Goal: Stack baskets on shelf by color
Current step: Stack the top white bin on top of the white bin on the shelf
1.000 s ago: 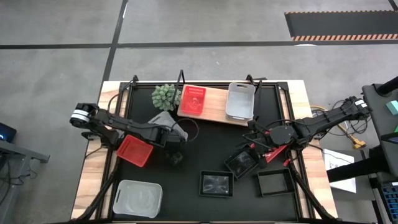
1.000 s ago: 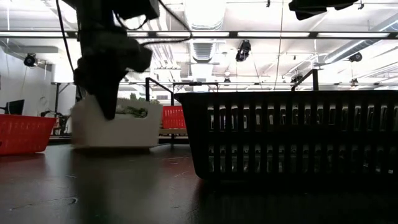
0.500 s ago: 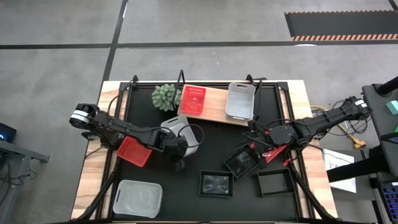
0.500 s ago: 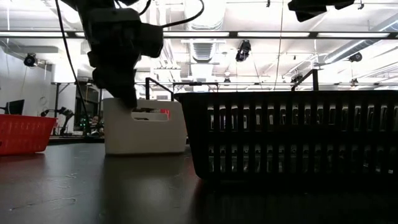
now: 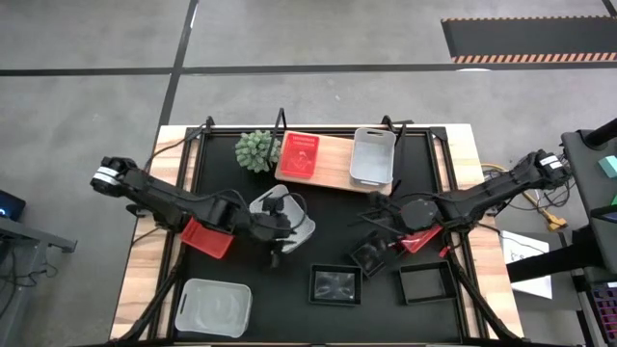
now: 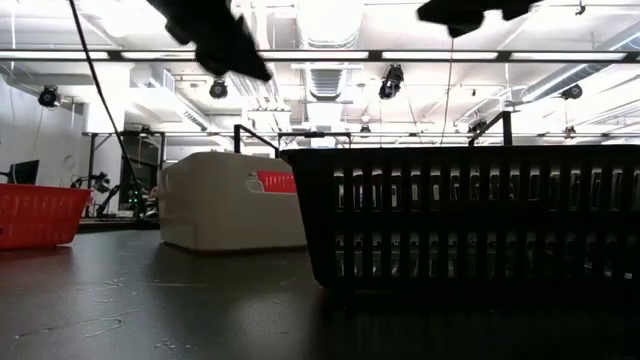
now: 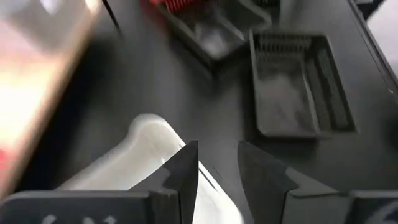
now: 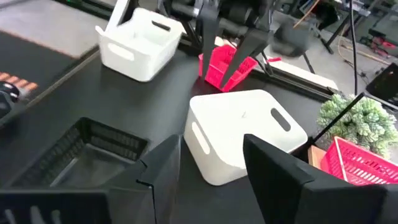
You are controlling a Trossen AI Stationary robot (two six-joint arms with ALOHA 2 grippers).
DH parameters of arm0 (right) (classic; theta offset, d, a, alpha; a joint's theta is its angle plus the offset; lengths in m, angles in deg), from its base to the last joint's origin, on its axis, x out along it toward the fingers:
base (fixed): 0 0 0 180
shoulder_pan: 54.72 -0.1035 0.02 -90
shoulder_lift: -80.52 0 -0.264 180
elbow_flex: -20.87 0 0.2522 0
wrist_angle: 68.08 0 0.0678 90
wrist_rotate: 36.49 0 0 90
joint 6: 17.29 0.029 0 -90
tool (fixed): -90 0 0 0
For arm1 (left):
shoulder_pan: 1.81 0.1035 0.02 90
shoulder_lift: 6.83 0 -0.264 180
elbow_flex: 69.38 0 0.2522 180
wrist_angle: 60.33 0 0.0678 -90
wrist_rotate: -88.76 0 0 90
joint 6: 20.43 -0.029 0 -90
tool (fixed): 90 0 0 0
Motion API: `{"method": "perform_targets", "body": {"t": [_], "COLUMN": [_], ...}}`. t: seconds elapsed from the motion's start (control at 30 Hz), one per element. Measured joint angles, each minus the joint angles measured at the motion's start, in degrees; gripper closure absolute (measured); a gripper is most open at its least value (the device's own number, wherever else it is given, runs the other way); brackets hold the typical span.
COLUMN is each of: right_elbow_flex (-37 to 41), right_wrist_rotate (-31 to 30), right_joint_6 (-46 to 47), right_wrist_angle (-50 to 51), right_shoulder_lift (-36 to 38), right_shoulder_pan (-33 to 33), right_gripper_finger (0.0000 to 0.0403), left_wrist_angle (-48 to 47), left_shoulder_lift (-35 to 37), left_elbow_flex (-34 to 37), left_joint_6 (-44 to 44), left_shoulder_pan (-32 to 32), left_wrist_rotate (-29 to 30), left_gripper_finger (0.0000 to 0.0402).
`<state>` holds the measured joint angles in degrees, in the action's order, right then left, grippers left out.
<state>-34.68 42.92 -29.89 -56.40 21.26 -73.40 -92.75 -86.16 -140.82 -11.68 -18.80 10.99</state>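
A white basket (image 5: 286, 214) stands upright on the black mat, rim up, mid-table; the low view shows the white basket (image 6: 232, 201) there too. My left gripper (image 5: 275, 241) hangs open just above its near side, clear of it (image 6: 215, 35). My right gripper (image 5: 381, 218) is open to the basket's right, over bare mat, with a tilted black basket (image 5: 371, 255) on its near side. That black basket leans on a red basket (image 5: 415, 241). The shelf (image 5: 337, 178) at the back carries a red basket (image 5: 299, 155) and a white basket (image 5: 373, 156).
A green plant (image 5: 255, 149) stands left of the shelf. A red basket (image 5: 206, 237) lies at the left and a white one (image 5: 212, 306) at the near left. Two black baskets (image 5: 335, 285) (image 5: 427, 282) sit near the front edge.
My left gripper has carried the white basket toward the right and near edge, set it upright on the mat, let go and risen clear. My right gripper has moved toward the table's left, toward the white basket.
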Motion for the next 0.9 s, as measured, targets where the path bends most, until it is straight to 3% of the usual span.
{"method": "perform_targets", "body": {"t": [0.33,0.7,0.9], "right_elbow_flex": [-6.14,-16.12,-23.29], "right_wrist_rotate": [0.24,0.74,7.83], "right_joint_6": [0.34,-0.31,-2.01], "right_wrist_angle": [0.00,7.52,14.68], "right_shoulder_lift": [-9.68,-19.17,-24.89], "right_shoulder_pan": [1.20,2.25,4.75], "right_gripper_finger": [0.0208,0.0207,0.0207], "left_wrist_angle": [28.45,44.24,47.74], "left_shoulder_lift": [7.68,16.68,19.50], "left_elbow_flex": [14.04,27.89,31.23], "left_joint_6": [-18.27,-19.18,-19.62], "left_shoulder_pan": [0.59,3.36,3.54], "left_wrist_rotate": [1.87,3.41,4.76], "left_gripper_finger": [0.0307,0.0307,0.0307]}}
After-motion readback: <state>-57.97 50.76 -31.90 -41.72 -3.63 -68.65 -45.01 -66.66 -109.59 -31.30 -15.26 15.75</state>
